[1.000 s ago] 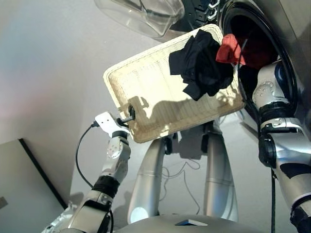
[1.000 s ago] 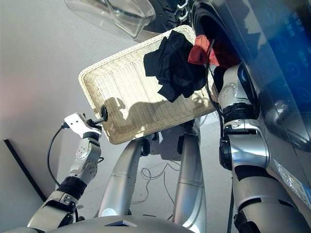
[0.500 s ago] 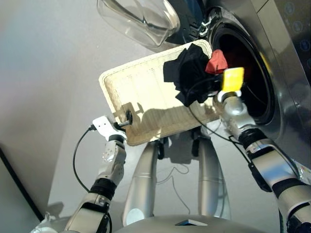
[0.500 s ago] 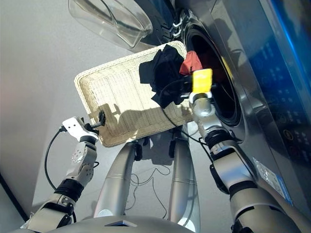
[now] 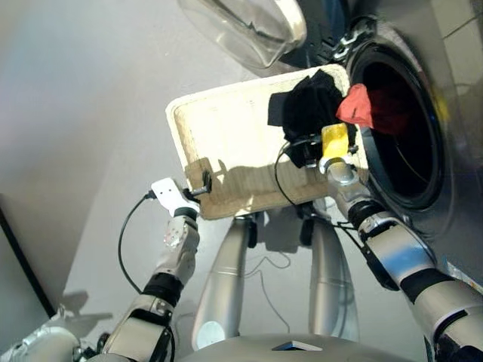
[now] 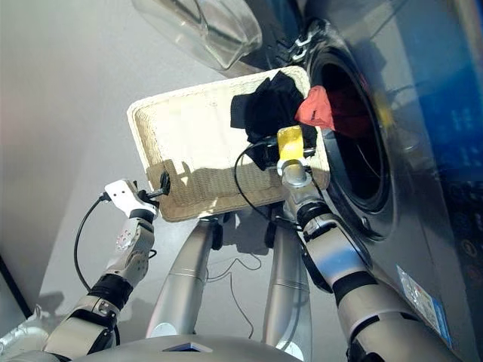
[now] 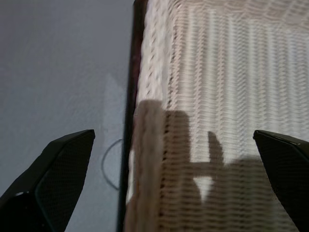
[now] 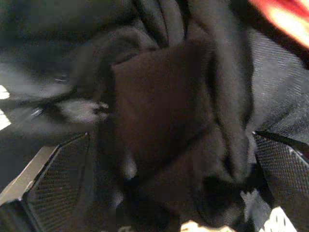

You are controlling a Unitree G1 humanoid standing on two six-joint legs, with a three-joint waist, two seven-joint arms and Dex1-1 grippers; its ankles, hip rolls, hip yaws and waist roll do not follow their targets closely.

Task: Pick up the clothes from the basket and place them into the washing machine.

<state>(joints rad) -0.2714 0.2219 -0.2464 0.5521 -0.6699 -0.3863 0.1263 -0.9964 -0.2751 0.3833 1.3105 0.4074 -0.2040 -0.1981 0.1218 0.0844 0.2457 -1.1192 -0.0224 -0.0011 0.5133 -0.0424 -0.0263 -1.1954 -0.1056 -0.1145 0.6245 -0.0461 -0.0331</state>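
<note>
The cream woven basket (image 5: 189,132) stands tilted in front of the washing machine (image 5: 453,45), its far corner at the open drum (image 5: 404,143). A pile of black and dark clothes (image 5: 306,109) lies at that corner. A red-orange garment (image 5: 355,105) hangs from the corner into the drum's mouth. My right gripper (image 5: 306,153) is open at the near edge of the dark pile; the right wrist view shows black cloth (image 8: 159,106) filling the gap between its fingers. My left gripper (image 5: 202,181) is open at the basket's near left corner, the rim (image 7: 149,121) between its fingers.
The round glass door (image 5: 249,26) is swung open above the basket's far side. A thin cable (image 5: 264,264) lies on the grey floor under the basket. A dark panel edge (image 5: 15,249) shows at the far left.
My right arm has drawn back from the drum's mouth and its gripper has come down onto the dark pile. The left gripper stays at the basket's corner. The camera has shifted.
</note>
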